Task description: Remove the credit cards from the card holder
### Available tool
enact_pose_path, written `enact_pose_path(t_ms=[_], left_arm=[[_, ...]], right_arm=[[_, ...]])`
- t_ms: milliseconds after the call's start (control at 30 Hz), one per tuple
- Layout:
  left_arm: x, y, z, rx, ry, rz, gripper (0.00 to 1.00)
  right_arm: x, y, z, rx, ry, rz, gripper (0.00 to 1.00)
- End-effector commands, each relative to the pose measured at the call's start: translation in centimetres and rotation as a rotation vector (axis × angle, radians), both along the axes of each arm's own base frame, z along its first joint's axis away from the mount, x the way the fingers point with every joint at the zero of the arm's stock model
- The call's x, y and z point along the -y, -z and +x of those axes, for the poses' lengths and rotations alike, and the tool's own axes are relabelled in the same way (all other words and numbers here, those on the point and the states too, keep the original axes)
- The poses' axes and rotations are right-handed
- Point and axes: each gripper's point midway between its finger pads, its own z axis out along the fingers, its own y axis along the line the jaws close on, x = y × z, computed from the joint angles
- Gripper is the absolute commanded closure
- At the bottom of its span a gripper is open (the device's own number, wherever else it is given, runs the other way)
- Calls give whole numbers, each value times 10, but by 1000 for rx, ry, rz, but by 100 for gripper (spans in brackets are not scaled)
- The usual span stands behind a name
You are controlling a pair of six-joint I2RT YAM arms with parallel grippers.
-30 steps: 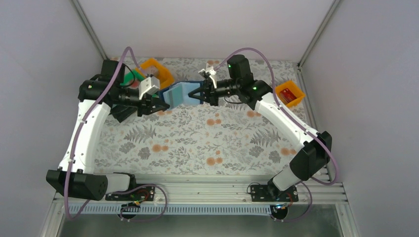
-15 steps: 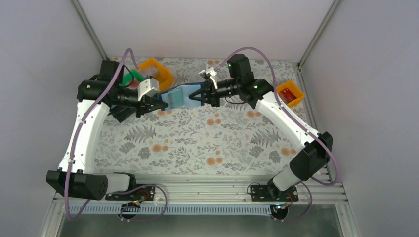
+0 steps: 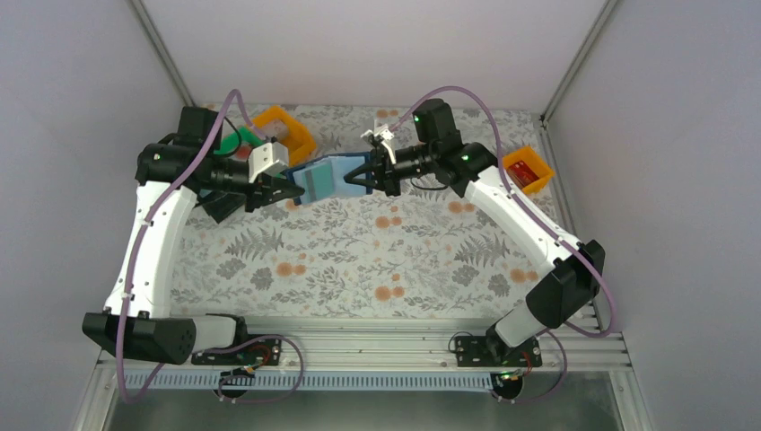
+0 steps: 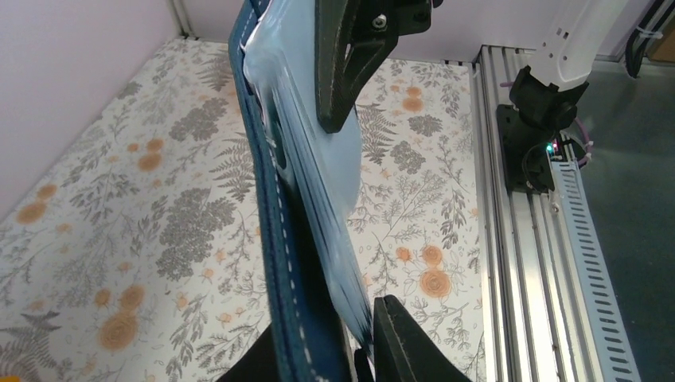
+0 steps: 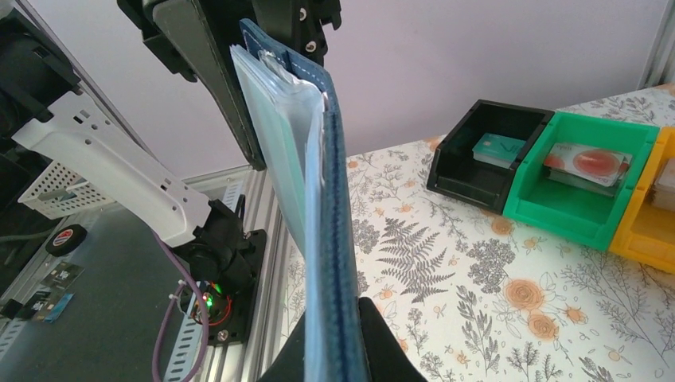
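Over the floral-print table [image 3: 359, 260], the right jaws are clamping the dark navy bifold card holder [image 3: 325, 180]; the left jaws are flanking it, grip unclear, contents hidden.

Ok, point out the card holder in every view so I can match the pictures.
Top external: the card holder is upper centre, opened, light blue inside showing.
Left wrist: card holder edge-on, navy strip running top to bottom, left of centre.
Right wrist: card holder edge-on, upright, centre of picture.
Shared landmark: the floral table cover, visible in all three.
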Motion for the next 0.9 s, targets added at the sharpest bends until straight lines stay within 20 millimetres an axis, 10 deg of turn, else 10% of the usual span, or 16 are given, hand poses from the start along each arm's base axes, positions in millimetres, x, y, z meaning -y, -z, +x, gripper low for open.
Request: enact_pose_path(t_ms=[0, 400, 867], left_arm=[[-2, -9, -5, 67, 21, 14, 82], [0, -11, -7, 65, 35, -9, 98], [-8, -9, -1, 106, -9, 63, 74]], right_arm=[[1, -16, -8, 42, -32, 29, 96], [5, -16, -16, 35, -54, 25, 96], [8, -17, -19, 44, -54, 18, 96]])
